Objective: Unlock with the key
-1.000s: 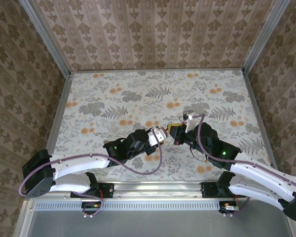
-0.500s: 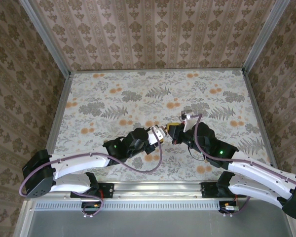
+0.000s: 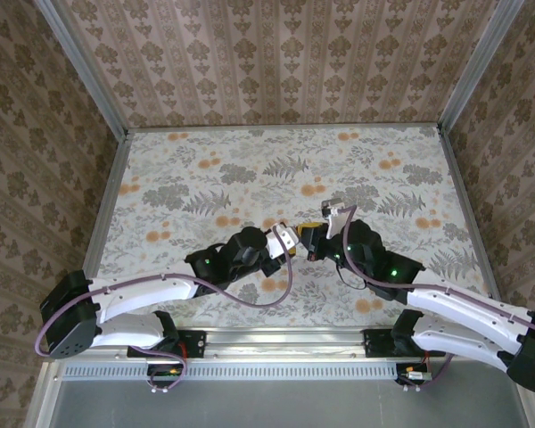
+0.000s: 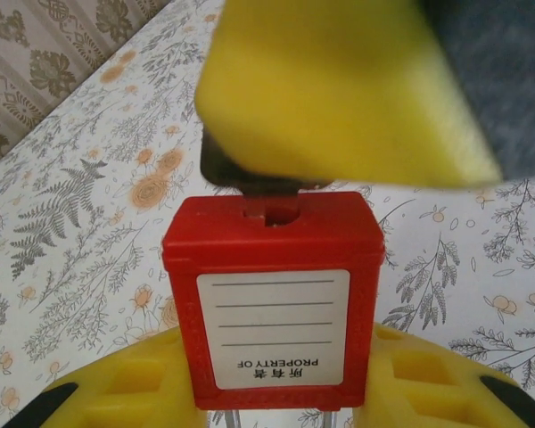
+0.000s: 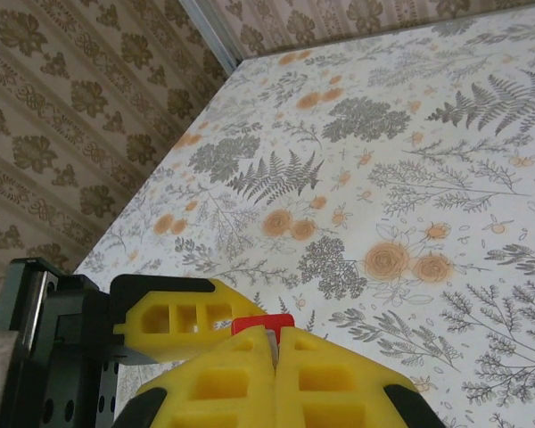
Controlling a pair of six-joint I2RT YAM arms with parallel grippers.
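Note:
A red padlock (image 4: 272, 294) with a white label sits upright between the yellow fingers (image 4: 125, 392) of my left gripper (image 4: 276, 361), which is shut on its sides. Its keyhole end faces away from the wrist camera. A dark key (image 4: 250, 183) goes into the keyhole from above, under the yellow finger of the right gripper. In the right wrist view, my right gripper (image 5: 275, 332) is shut on the thin metal key (image 5: 269, 339), with the red padlock (image 5: 261, 323) just past its tips. From above, the two grippers meet tip to tip over the table (image 3: 205, 169), left gripper (image 3: 290, 241) against right gripper (image 3: 316, 241).
Patterned walls and metal rails (image 3: 102, 223) close in the floral table on three sides. Both arms reach in from the near edge, with cables looping beside them. The left gripper's finger (image 5: 174, 325) lies close to the left of the right one's tips.
The grippers stay joined at the padlock. The right arm has swung a little to the left, and the meeting point has drifted slightly away from the bases.

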